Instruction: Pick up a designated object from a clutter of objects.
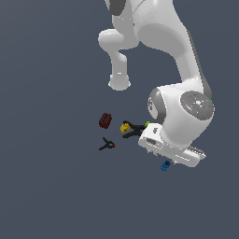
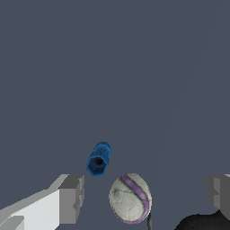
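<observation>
Wrist view: gripper (image 2: 144, 194) spread wide, 2 grey fingers (image 2: 72, 197) well apart, holding nothing. White ball with purple stripes (image 2: 130, 198) sits between them. Tiny bright blue stubby cylinder (image 2: 98, 159) lies just beyond the ball, nearer one finger, outside the gap, dark hollow end facing the camera. Exterior view: blue cylinder (image 1: 165, 165) peeks out under the white hand. Toward the exterior view's left, well apart from it: yellow bit (image 1: 124, 127), black clamp (image 1: 107, 145), dark red block (image 1: 105, 120). Small green bit (image 1: 147, 124) sits at the hand's edge.
</observation>
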`<state>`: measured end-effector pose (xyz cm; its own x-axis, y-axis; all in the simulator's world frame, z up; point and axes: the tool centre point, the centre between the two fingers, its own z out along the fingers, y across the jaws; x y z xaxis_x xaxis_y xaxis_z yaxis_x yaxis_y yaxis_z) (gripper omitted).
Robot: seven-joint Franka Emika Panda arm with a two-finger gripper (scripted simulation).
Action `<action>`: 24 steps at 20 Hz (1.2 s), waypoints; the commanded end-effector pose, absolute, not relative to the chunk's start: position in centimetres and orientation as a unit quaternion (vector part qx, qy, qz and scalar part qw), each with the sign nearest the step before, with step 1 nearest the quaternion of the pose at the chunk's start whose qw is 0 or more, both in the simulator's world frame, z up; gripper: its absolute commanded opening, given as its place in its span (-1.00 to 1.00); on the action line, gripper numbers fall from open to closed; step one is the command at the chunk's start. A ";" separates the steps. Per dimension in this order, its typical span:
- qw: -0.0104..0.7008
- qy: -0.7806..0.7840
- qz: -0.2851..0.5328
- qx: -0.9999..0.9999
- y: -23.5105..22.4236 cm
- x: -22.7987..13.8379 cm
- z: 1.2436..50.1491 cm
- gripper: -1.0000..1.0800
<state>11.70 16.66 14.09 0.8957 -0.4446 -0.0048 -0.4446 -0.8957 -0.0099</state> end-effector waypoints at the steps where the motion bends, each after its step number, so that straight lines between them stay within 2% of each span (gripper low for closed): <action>1: 0.004 0.243 0.001 -0.970 18.1 12.0 12.6 0.92; 10: 0.000 0.269 0.000 -0.963 21.1 12.1 9.5 0.92; 17: 0.000 0.269 0.001 -0.963 21.2 12.0 9.0 0.92; 24: 0.000 0.270 0.000 -0.963 21.2 11.9 5.6 0.92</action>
<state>11.99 21.23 6.51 0.8543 -0.5198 -0.0001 -0.5198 -0.8543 -0.0004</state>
